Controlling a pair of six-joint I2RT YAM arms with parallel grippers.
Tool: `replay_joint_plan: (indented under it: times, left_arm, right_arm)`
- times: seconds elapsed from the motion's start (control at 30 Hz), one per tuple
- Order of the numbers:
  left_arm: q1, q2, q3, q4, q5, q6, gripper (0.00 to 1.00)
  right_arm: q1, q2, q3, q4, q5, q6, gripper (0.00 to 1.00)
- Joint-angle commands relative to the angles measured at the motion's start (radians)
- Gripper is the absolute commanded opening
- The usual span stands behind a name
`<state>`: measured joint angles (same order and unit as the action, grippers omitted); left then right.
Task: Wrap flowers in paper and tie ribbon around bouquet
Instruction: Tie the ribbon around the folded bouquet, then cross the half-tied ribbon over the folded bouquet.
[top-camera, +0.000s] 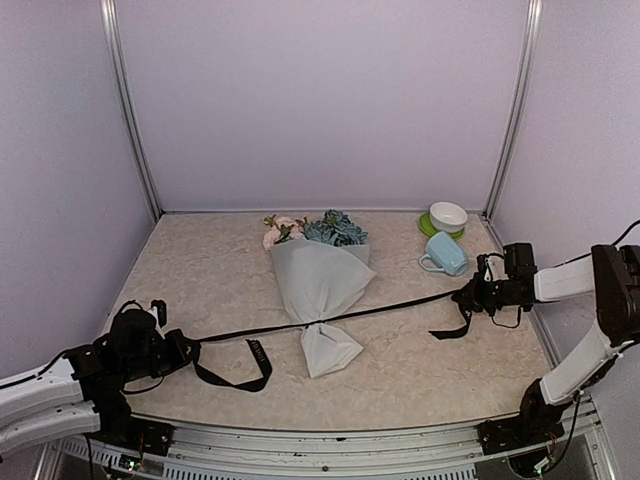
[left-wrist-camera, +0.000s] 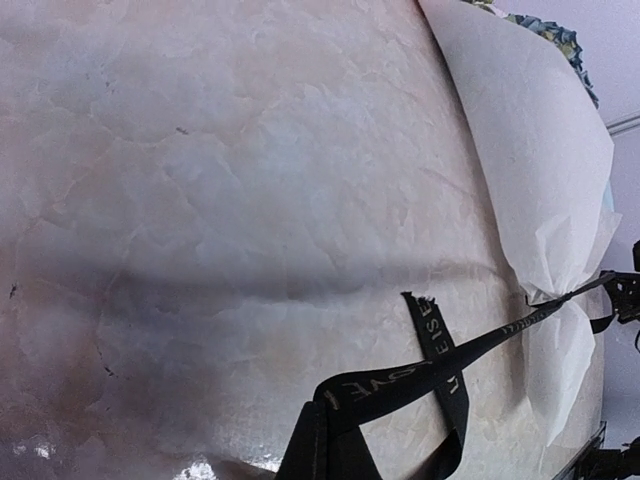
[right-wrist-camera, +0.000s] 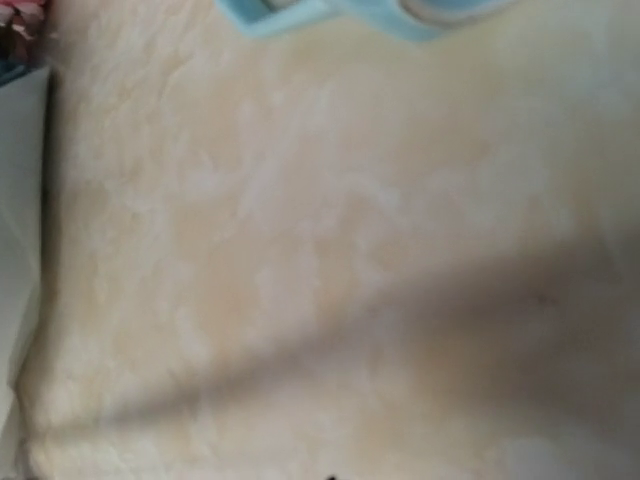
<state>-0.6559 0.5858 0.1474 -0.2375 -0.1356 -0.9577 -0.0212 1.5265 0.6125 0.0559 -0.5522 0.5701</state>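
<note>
The bouquet lies mid-table, a cone of frosted white paper (top-camera: 318, 285) (left-wrist-camera: 530, 180) with the pink and blue flowers (top-camera: 310, 231) at its far end. The black lettered ribbon (top-camera: 400, 305) (left-wrist-camera: 400, 385) runs taut across the table and cinches the paper's narrow waist. My left gripper (top-camera: 188, 350), low at the near left, is shut on the ribbon's left part, and a loose tail curls beside it. My right gripper (top-camera: 468, 296), at the right, is shut on the other part, with a short tail hanging below. In the right wrist view its fingers do not show.
A light blue mug (top-camera: 445, 255) (right-wrist-camera: 340, 15) lies on its side behind the right gripper. A white bowl on a green saucer (top-camera: 447, 217) stands in the back right corner. Walls and metal posts close the table on three sides.
</note>
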Motion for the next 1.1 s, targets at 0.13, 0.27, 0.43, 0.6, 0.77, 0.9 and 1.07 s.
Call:
replay_joint_plan:
  times: [0.13, 0.27, 0.43, 0.6, 0.77, 0.9, 1.07]
  left_arm:
    - [0.03, -0.029, -0.007, -0.131, -0.111, -0.018, 0.0]
    - [0.029, -0.025, 0.003, -0.11, -0.085, 0.011, 0.0]
    - [-0.024, 0.049, 0.161, -0.093, -0.096, 0.127, 0.0]
    - [-0.218, 0.299, 0.432, -0.036, -0.19, 0.243, 0.0]
    - [-0.39, 0.538, 0.669, 0.018, -0.242, 0.331, 0.0]
    - [-0.486, 0.656, 0.771, 0.109, -0.25, 0.421, 0.0]
    - [-0.548, 0.707, 0.806, 0.174, -0.236, 0.529, 0.0]
  right_arm:
    - [-0.062, 0.056, -0.023, 0.061, 0.102, 0.002, 0.0]
    - [-0.017, 0.021, -0.043, 0.062, 0.122, -0.018, 0.0]
    - [0.168, -0.046, -0.01, -0.027, 0.172, -0.076, 0.0]
    - [0.399, -0.217, -0.08, -0.056, 0.179, -0.079, 0.0]
    - [0.617, -0.34, -0.153, -0.112, 0.098, -0.048, 0.09]
    - [0.725, -0.425, -0.183, -0.184, 0.098, -0.019, 0.52]
    - [0.857, -0.4, -0.038, -0.37, 0.213, -0.079, 0.81]
